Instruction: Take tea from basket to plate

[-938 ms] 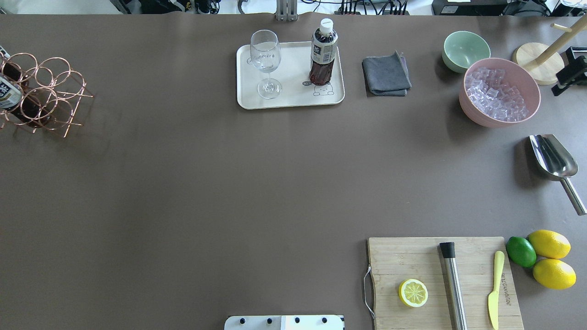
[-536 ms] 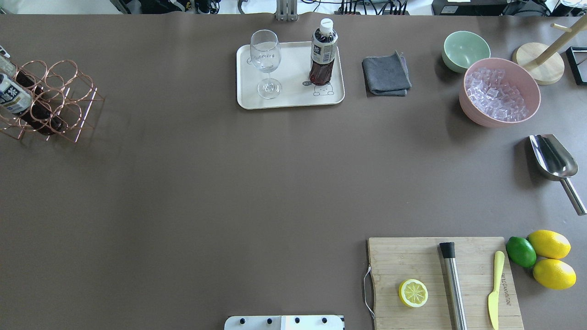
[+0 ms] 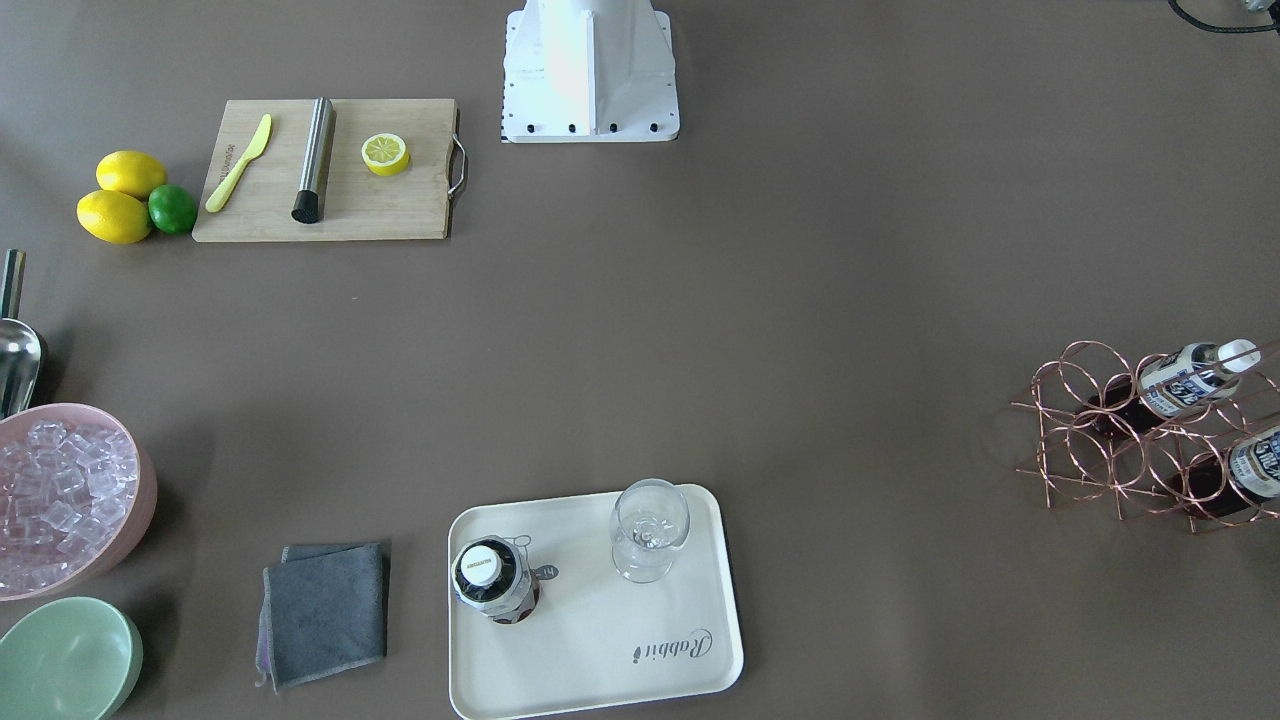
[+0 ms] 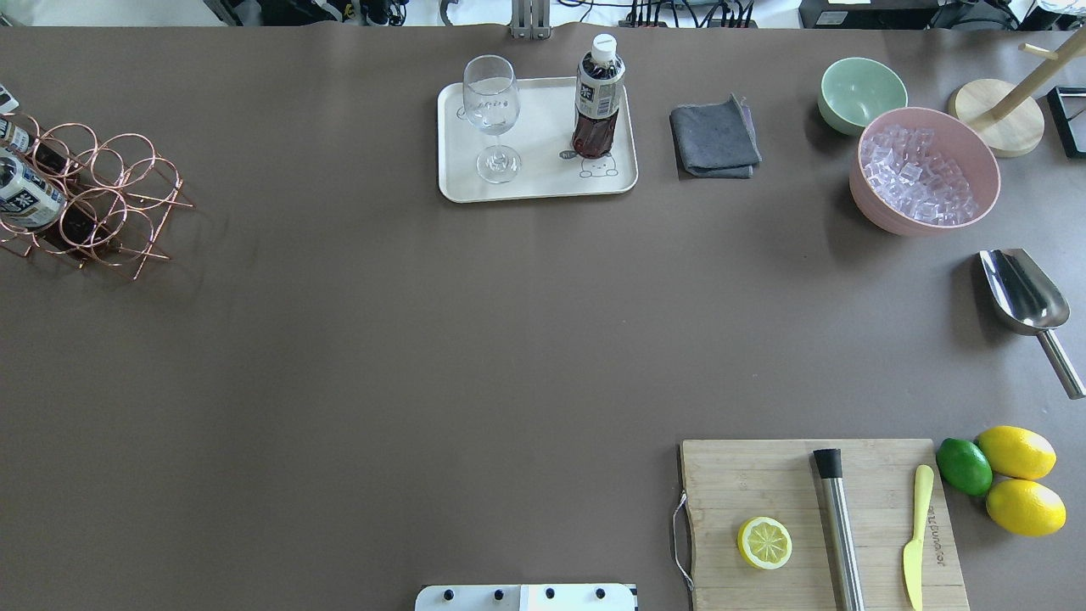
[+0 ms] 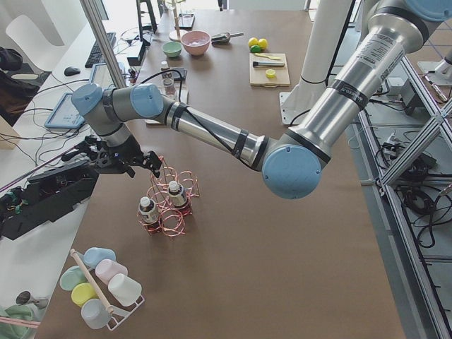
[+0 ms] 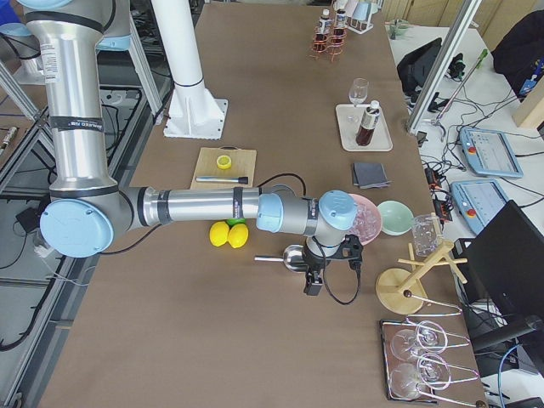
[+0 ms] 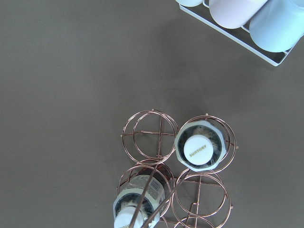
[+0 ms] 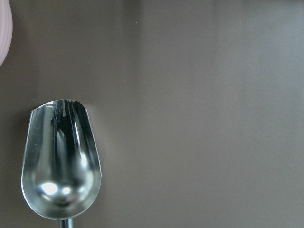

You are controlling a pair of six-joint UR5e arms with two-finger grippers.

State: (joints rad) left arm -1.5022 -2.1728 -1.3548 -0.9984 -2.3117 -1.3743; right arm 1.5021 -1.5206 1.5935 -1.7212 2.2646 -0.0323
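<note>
The copper wire basket (image 4: 127, 182) stands at the table's far left, also in the front view (image 3: 1100, 440) and the left wrist view (image 7: 147, 135). It holds two tea bottles (image 4: 25, 197) (image 7: 198, 148). A third tea bottle (image 4: 598, 102) stands upright on the cream plate (image 4: 543, 182) beside a wine glass (image 4: 492, 114). My left gripper (image 5: 131, 161) hovers just beyond the basket (image 5: 169, 205); it is open. My right gripper (image 6: 316, 276) hangs over a steel scoop (image 8: 61, 161); it is open.
A pink bowl of ice (image 4: 925, 170), a green bowl (image 4: 861, 93) and a grey cloth (image 4: 714, 136) lie right of the plate. A cutting board (image 4: 764, 484) with a lemon half, muddler and knife is near right. A rack of pastel cups (image 5: 99, 282) stands near the basket.
The basket has shifted slightly right and toward me, and its bottles have moved with it. A black gripper part at the overhead view's right edge has left that view.
</note>
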